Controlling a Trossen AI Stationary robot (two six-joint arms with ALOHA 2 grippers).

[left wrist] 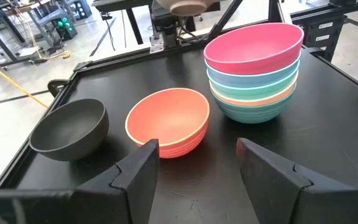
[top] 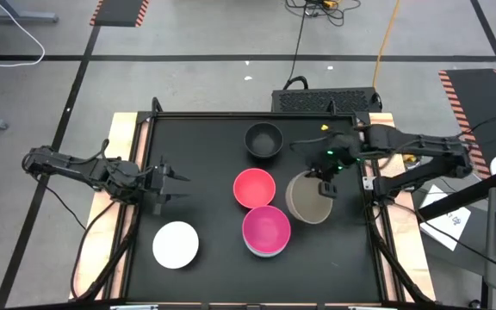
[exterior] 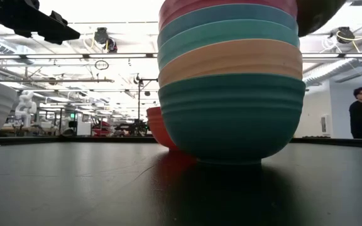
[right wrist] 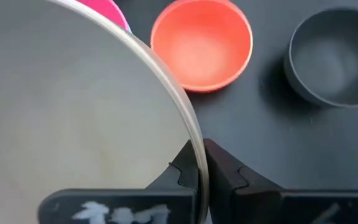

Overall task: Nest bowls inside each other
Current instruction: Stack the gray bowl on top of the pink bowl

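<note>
A stack of several nested bowls, a magenta one on top (top: 266, 231), stands near the table's middle. A red bowl (top: 254, 188) sits just beyond it, a black bowl (top: 263, 139) at the far edge and a white bowl (top: 176, 244) at the near left. All rest on their bases. My right gripper (top: 324, 188) is shut on a taupe bowl (top: 306, 200) held right of the red bowl. My left gripper (top: 166, 181) waits open at the left, touching nothing. My right gripper pinches the taupe bowl's rim (right wrist: 194, 146) on the bowl's far right side, one finger inside the bowl and one outside. The fingers slant down from the table's right. The bowl is lifted clear of the table and hangs tilted below them, its hollow mostly upward.
In the low view the stack (exterior: 231, 94) fills the middle, with the red bowl (exterior: 158, 129) behind it. Bare black table lies at the near right and between my left gripper and the red bowl. A person (exterior: 361, 113) stands in the room beyond.
</note>
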